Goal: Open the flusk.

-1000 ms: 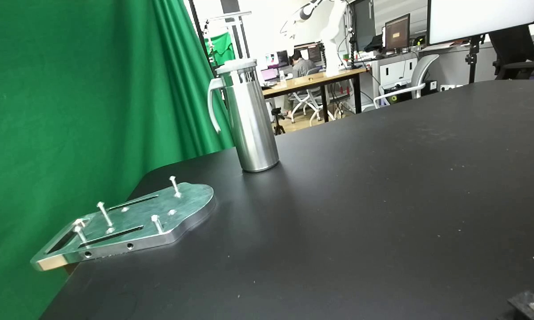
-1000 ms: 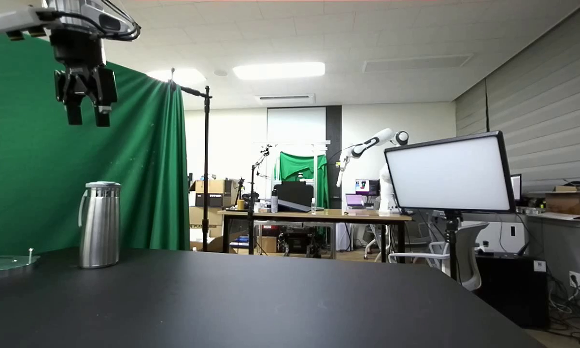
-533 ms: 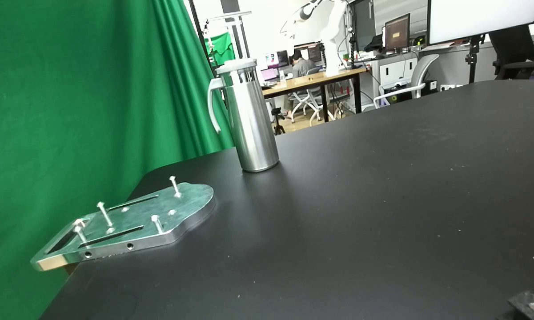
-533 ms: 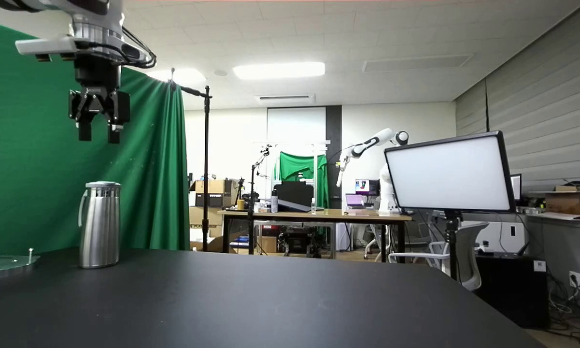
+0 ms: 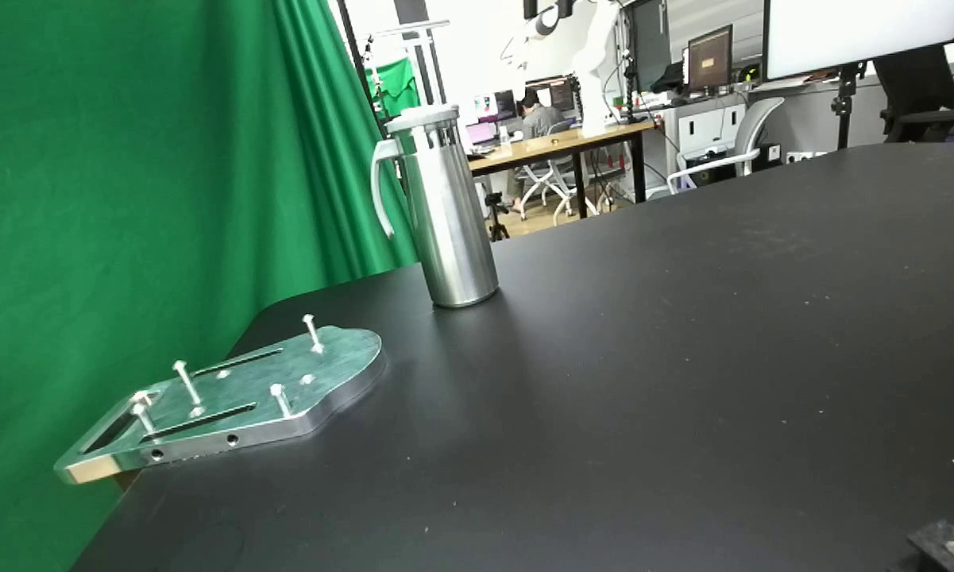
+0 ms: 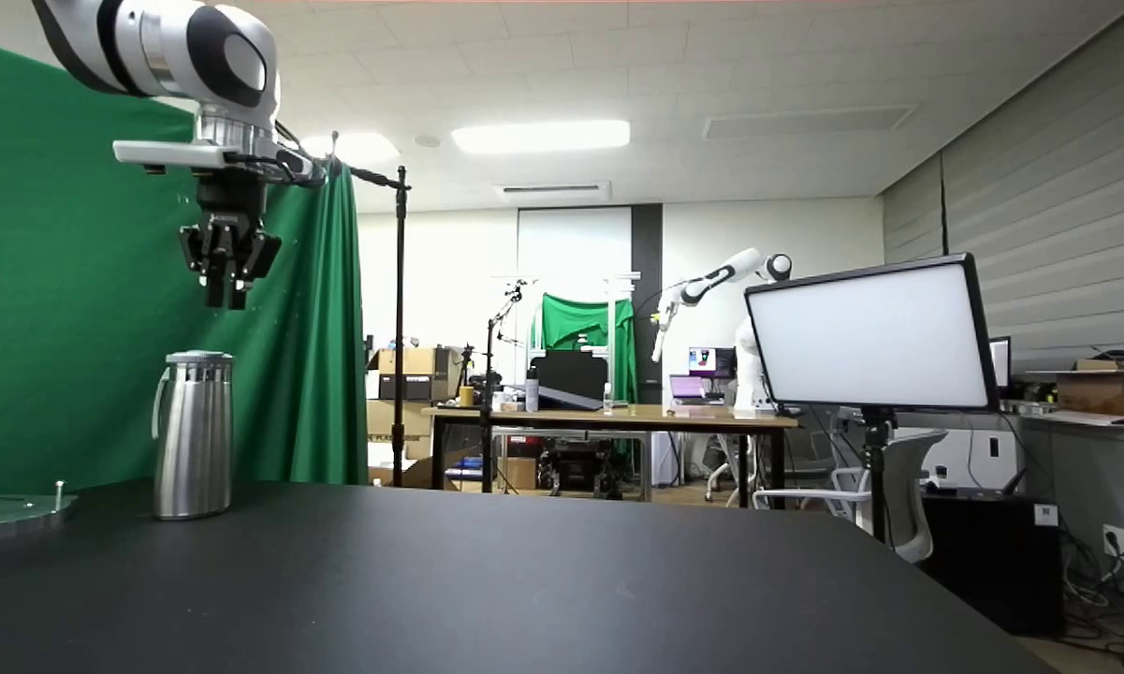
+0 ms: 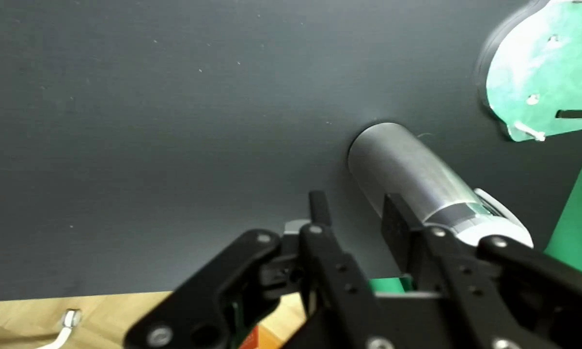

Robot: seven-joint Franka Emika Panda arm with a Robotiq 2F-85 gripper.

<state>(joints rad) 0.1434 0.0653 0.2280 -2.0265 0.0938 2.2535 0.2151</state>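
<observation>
The flusk is a tall brushed-steel cylinder [image 6: 194, 449] standing upright on the black table, in both exterior views. Its pale lid [image 5: 422, 117] sits on top and a silver handle [image 5: 379, 191] runs down one side. My gripper [image 6: 226, 301] hangs pointing down, above and slightly right of the lid, apart from it. Only its fingertips show at the top edge of an exterior view [image 5: 548, 9]. In the wrist view a gap separates the fingers [image 7: 320, 208], with nothing between them. There the right finger hides a little of the flusk body [image 7: 402, 165].
A green-topped plate [image 5: 286, 381] with upright metal pegs lies near the flusk, at the table's edge. A green curtain [image 6: 281, 402] hangs behind. The table's edge [image 7: 126, 294] and a wooden floor show low in the wrist view. A dark block [image 5: 949, 546] sits at the near corner.
The arm has come down and moved right in an exterior view, nearer the flusk. Its fingers have drawn closer together, and their tips now show at another view's top edge. The flusk has not moved.
</observation>
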